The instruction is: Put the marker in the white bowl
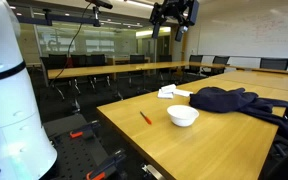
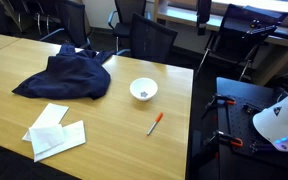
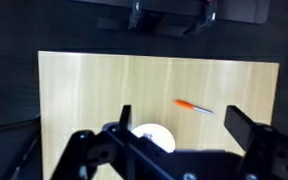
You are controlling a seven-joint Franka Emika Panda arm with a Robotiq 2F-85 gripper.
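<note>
An orange marker (image 1: pixel 145 117) lies flat on the wooden table (image 1: pixel 204 140), left of the white bowl (image 1: pixel 183 116). Both also show in an exterior view, the marker (image 2: pixel 155 124) in front of the bowl (image 2: pixel 143 90). In the wrist view the marker (image 3: pixel 194 107) lies between my fingers' line of sight and the bowl (image 3: pixel 156 137) is partly hidden behind the gripper body. My gripper (image 1: pixel 174 14) hangs high above the table, open and empty; it shows in the wrist view (image 3: pixel 179 125) too.
A dark blue garment (image 2: pixel 69 76) lies on the table beyond the bowl. White paper napkins (image 2: pixel 54 132) lie near the table's edge. Office chairs (image 2: pixel 144 40) stand around the table. Red-handled tools (image 2: pixel 227 140) lie on the robot's base plate.
</note>
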